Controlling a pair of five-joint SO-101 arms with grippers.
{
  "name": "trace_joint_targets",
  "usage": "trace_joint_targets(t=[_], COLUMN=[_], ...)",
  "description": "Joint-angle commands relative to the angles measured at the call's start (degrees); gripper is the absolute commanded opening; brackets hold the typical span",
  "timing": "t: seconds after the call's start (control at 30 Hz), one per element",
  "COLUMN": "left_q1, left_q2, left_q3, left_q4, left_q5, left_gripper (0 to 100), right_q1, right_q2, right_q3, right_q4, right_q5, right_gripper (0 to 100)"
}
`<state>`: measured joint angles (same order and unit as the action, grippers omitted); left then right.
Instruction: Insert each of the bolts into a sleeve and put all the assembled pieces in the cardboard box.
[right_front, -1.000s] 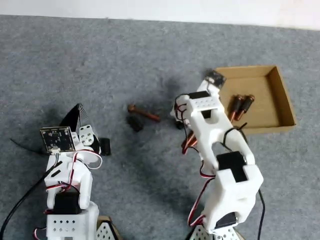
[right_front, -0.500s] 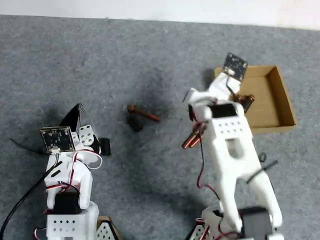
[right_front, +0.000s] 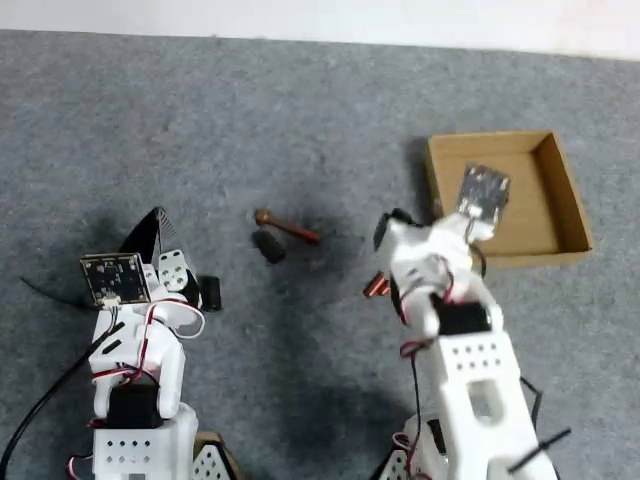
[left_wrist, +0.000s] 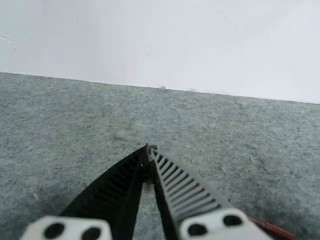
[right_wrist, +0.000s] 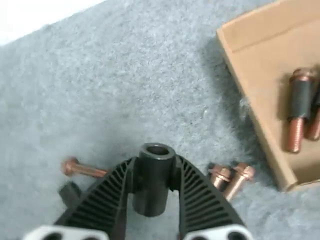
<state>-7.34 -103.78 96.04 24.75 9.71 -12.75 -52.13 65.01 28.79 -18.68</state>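
My right gripper (right_wrist: 154, 162) is shut on an upright black sleeve (right_wrist: 152, 177), held above the carpet; from above the right gripper (right_front: 385, 229) hangs left of the cardboard box (right_front: 505, 141). Two copper bolts (right_wrist: 230, 177) lie side by side just beyond it, near the box's corner (right_front: 375, 287). A single bolt (right_front: 287, 225) lies farther left with a loose sleeve (right_front: 268, 245) beside it. Another sleeve (right_front: 210, 292) rests by the left arm. Inside the box (right_wrist: 250, 65) lie assembled pieces (right_wrist: 300, 107). My left gripper (left_wrist: 149, 150) is shut on nothing, well above the carpet (right_front: 156, 214).
Grey carpet covers the table, ending at a white wall (left_wrist: 160, 40) at the back. The right arm's wrist camera board (right_front: 483, 193) hangs over the box interior. Open carpet stretches across the far left and the middle between the two arms.
The right arm has drawn back toward its base and lifted, carrying the black sleeve a little toward the box. The left arm has not moved.
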Motion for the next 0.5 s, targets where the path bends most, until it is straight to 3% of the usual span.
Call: trace_joint_targets(t=[0.0, 0.47], left_q1=[1.1, 1.3], left_q2=[-0.7, -0.7], left_q3=[1.1, 1.1], left_q4=[-0.8, -0.8], left_q5=[-0.4, -0.4], left_gripper=[1, 1], right_q1=[1.5, 14.9], right_q2=[-9.4, -40.0], right_q3=[5.8, 27.5], right_q4=[-4.7, -8.7], right_q5=[6.2, 6.2], right_gripper=[0.5, 0.5])
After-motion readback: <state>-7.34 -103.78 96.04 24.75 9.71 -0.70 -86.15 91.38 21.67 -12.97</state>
